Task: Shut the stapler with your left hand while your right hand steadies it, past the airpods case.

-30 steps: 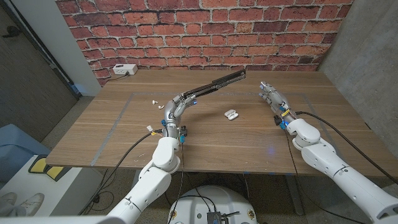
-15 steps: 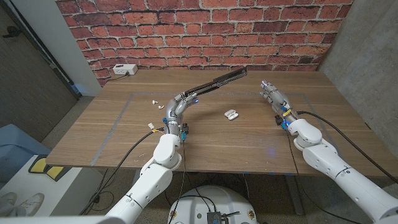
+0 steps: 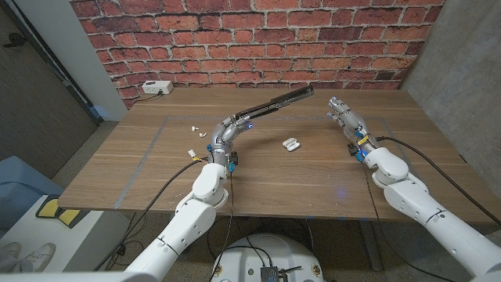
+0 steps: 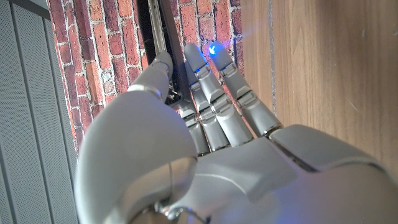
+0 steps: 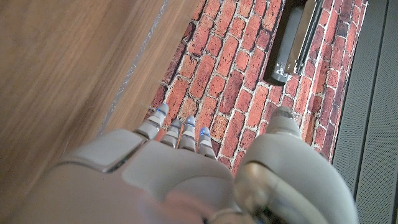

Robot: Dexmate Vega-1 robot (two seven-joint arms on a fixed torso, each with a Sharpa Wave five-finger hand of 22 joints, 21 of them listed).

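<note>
left hand point(image 3: 232, 124) gripping stapler point(image 3: 275, 102) — right hand point(image 3: 342, 112) apart

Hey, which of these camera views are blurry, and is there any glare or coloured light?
Head view: sharp and evenly lit, with a faint blue spot on the table. Left wrist view: the left hand is soft up close and blue light glows on its fingertips. Right wrist view: the right hand is blurred, the wood smeared.

A black-and-silver stapler point(image 3: 274, 103) stands out against a red brick wall point(image 3: 258, 39) with pale mortar lines, above a brown wood-grain table point(image 3: 156, 172). A white airpods case point(image 3: 291, 144) lies near silver-grey hands point(image 3: 232, 125) whose fingertips point(image 4: 212, 50) glow blue.
</note>
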